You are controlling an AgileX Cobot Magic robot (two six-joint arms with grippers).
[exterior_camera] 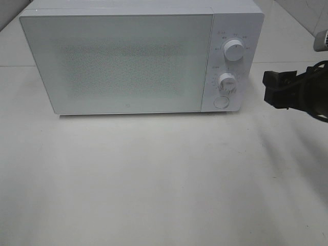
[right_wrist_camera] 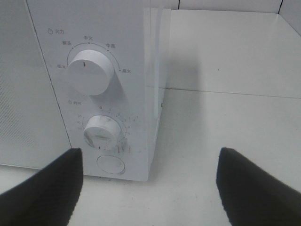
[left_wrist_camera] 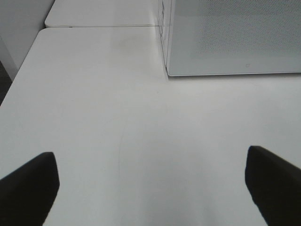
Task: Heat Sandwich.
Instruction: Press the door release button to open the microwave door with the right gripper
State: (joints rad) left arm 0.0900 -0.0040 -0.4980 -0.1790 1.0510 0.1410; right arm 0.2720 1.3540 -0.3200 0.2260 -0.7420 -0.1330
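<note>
Exterior high showed white boxy microwave (exterior_camera: 118, 61), door shut. Black left gripper (left_wrist_camera: 150, 188) & right gripper (right_wrist_camera: 146, 188) gaped empty. Risk: misaim could've knocked round white upper dial (right_wrist_camera: 89, 70).

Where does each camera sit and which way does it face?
Exterior high: mounted high, looks down on the microwave front and table; right gripper at right edge.
Left wrist: low over table, facing the door at its lower corner; open left gripper shows.
Right wrist: faces upper knob, lower knob, button; open right gripper shows.
Shared: all three see the microwave.
</note>
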